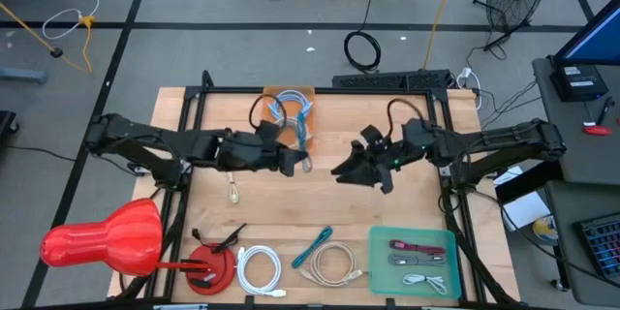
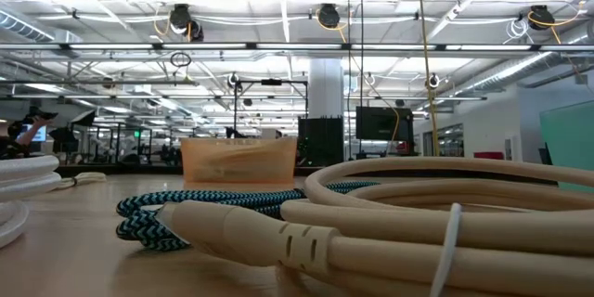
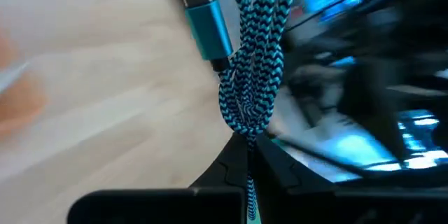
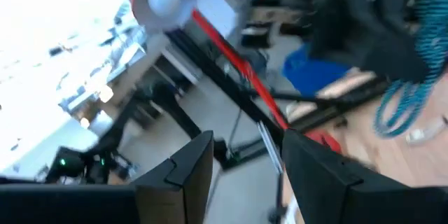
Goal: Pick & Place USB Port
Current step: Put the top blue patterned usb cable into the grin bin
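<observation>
left jaws (image 3: 246,155) clenched on one teal braided cable (image 3: 253,63); right jaws (image 4: 241,164) released.

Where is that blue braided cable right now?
The blue braided cable hangs pinched in the left gripper; in the high view it is just in front of the orange bin, near the table's middle.

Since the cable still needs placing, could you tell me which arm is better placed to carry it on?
The left: its hand is shut on the blue cable. The right hand is open and holds nothing.
</observation>
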